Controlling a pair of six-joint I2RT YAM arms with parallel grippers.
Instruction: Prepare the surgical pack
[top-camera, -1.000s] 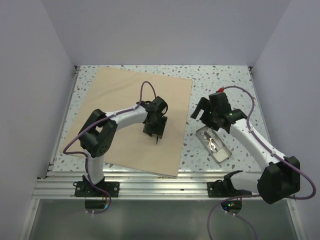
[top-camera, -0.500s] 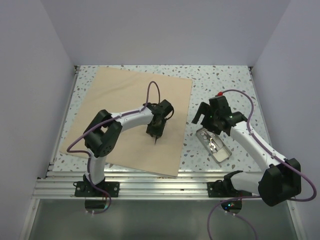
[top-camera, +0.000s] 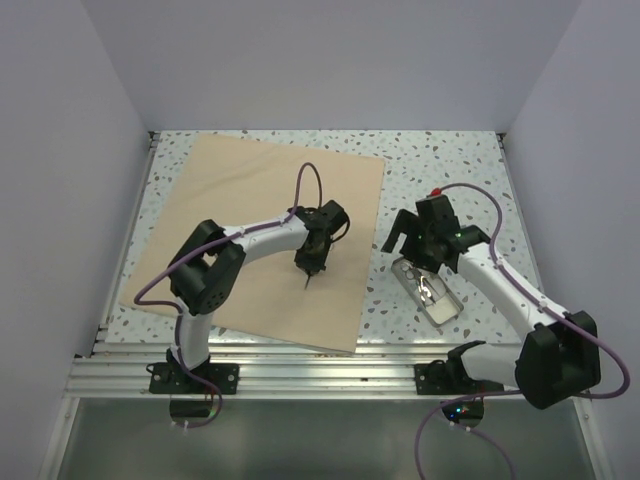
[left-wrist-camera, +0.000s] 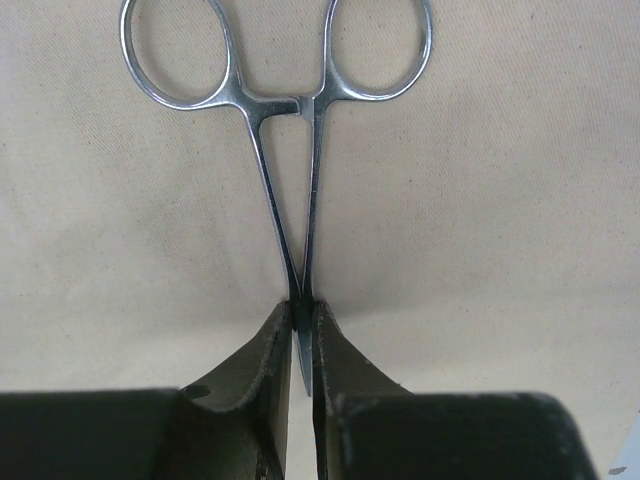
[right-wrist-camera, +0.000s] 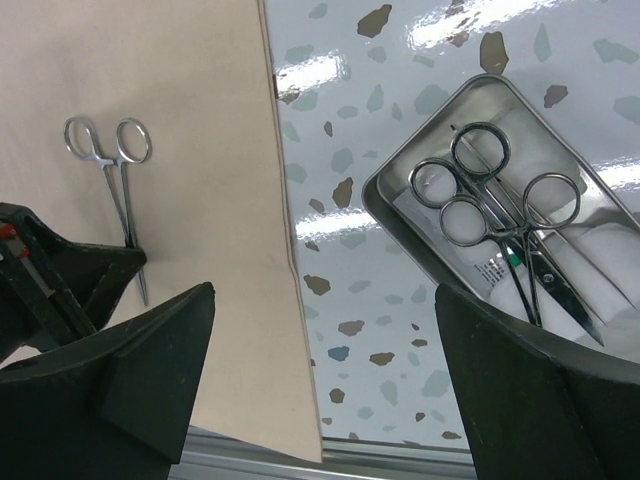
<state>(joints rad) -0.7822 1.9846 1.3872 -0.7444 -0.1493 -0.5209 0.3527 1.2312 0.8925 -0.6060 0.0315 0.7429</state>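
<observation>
My left hand (left-wrist-camera: 303, 320) is pinched shut on the forceps (left-wrist-camera: 300, 102) lying on the surgical pack (top-camera: 250, 190), an unfolded sheet at frame left, while my right hand (top-camera: 418, 234) gapes empty above the tray (right-wrist-camera: 375, 190), so loading and all folding remain.

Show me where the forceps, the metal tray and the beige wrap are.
forceps (left-wrist-camera: 300, 103): left wrist view, bar between the rings.
metal tray (right-wrist-camera: 545, 140): right wrist view, bare floor.
beige wrap (top-camera: 235, 185): top view, bare far part.

Forceps (left-wrist-camera: 305, 102), steel tray (right-wrist-camera: 560, 150) of ringed instruments (right-wrist-camera: 480, 200), speckled table (right-wrist-camera: 340, 150)
</observation>
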